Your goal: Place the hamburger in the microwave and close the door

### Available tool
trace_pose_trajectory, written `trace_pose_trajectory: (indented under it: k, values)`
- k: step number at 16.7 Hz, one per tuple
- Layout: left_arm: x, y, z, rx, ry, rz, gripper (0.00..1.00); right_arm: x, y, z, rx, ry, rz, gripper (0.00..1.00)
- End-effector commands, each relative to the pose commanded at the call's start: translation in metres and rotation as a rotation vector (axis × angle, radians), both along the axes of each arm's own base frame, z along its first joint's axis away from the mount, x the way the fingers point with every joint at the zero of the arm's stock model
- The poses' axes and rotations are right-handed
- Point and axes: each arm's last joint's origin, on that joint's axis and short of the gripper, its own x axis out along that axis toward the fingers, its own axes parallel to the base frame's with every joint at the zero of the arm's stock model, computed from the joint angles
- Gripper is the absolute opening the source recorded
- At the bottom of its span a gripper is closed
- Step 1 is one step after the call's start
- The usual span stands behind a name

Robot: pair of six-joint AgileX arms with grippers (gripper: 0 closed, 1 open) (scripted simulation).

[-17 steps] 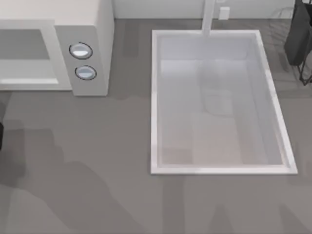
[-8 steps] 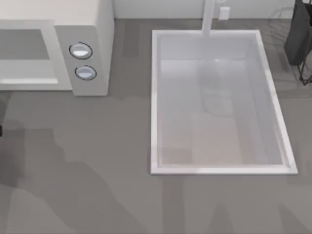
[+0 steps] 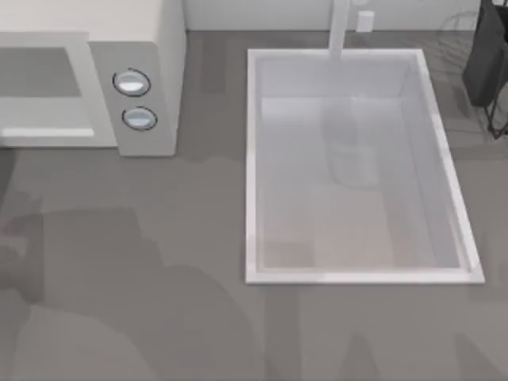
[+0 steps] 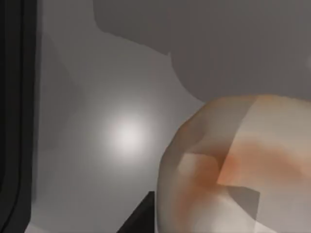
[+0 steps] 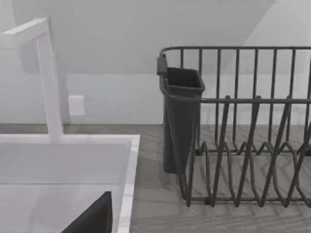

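Where readable, no lettering: hamburger (image 4: 233, 170), microwave (image 3: 135, 79) knobs plain.

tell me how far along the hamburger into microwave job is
Done: nothing is confirmed yet. In the top view the microwave stands at the table's far left with its front open. In hand: the left wrist view has the hamburger right up against the camera, over a pale grey surface; whether it is gripped or inside the microwave, I cannot tell. Left: confirming placement and shutting the door.
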Motion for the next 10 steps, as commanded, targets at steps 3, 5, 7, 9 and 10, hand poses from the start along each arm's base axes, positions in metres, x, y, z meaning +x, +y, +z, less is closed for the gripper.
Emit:
trace_pose_trajectory:
  k: [3, 5, 7, 9, 10]
  values:
    - [-0.003, -0.001, 0.022, 0.001, -0.003, -0.001, 0.0, 0.0, 0.0, 0.0, 0.0, 0.0, 0.0, 1.0]
    - [-0.003, -0.002, 0.025, 0.001, -0.003, -0.002, 0.0, 0.0, 0.0, 0.0, 0.0, 0.0, 0.0, 1.0]
    - [-0.003, -0.002, 0.025, 0.001, -0.003, -0.002, 0.0, 0.0, 0.0, 0.0, 0.0, 0.0, 0.0, 1.0]
    - [-0.003, -0.002, 0.023, 0.0, 0.004, -0.005, 0.0, 0.0, 0.0, 0.0, 0.0, 0.0, 0.0, 1.0]
    - [-0.002, -0.002, 0.022, 0.001, -0.002, -0.004, 0.0, 0.0, 0.0, 0.0, 0.0, 0.0, 0.0, 1.0]
